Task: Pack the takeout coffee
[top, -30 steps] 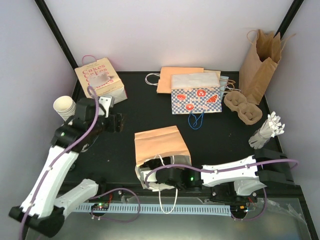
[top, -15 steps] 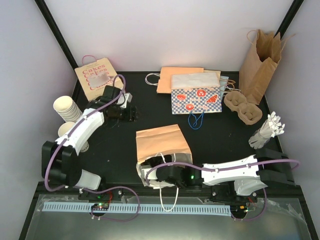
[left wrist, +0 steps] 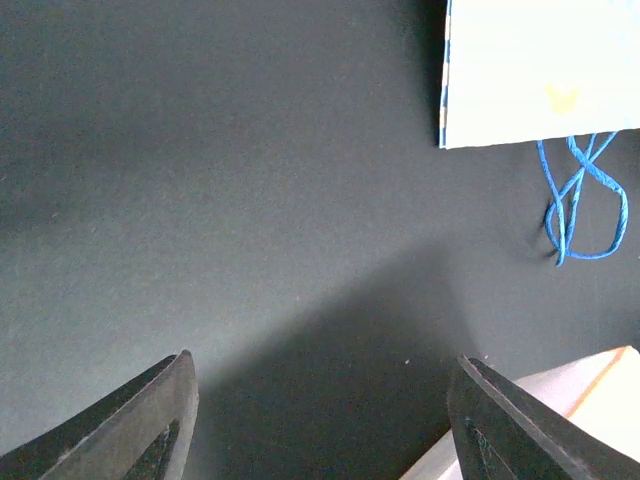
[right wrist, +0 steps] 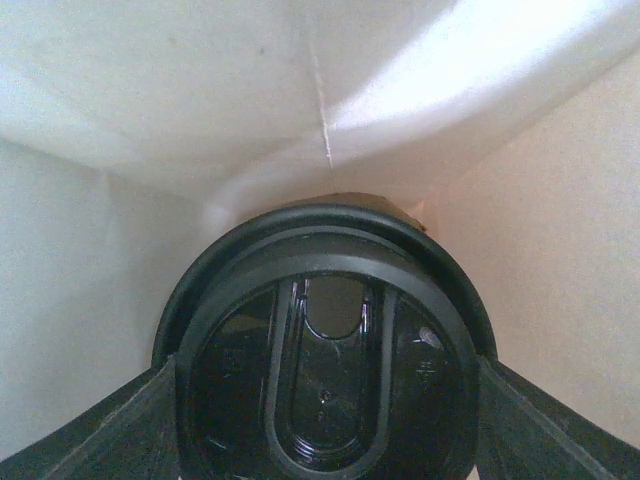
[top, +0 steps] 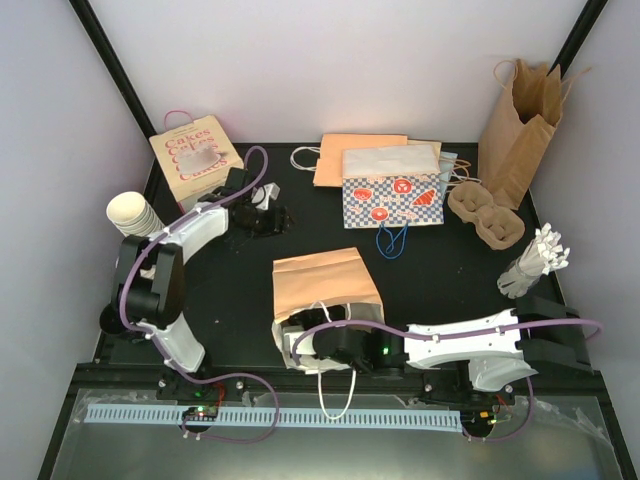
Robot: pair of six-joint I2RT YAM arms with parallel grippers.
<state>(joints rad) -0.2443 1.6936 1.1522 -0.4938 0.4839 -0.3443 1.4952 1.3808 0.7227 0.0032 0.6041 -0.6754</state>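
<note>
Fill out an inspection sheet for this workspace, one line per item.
Surface: black table, no spill seen.
Job's things: takeout coffee, black lid toward the right wrist camera, inside the kraft bag standing upright.
Clutter: Cakes box, stacked cups, checked bag, flat orange bags, tall brown bag, pulp cup carrier, white utensil bundle.
Grippers: left gripper open over bare table, holding nothing; right gripper in the bag's mouth, fingers closed on the coffee's lid.
Cables: purple cables loop along both arms; no snag seen.
Surroundings: pale walls, black corner posts.
</note>
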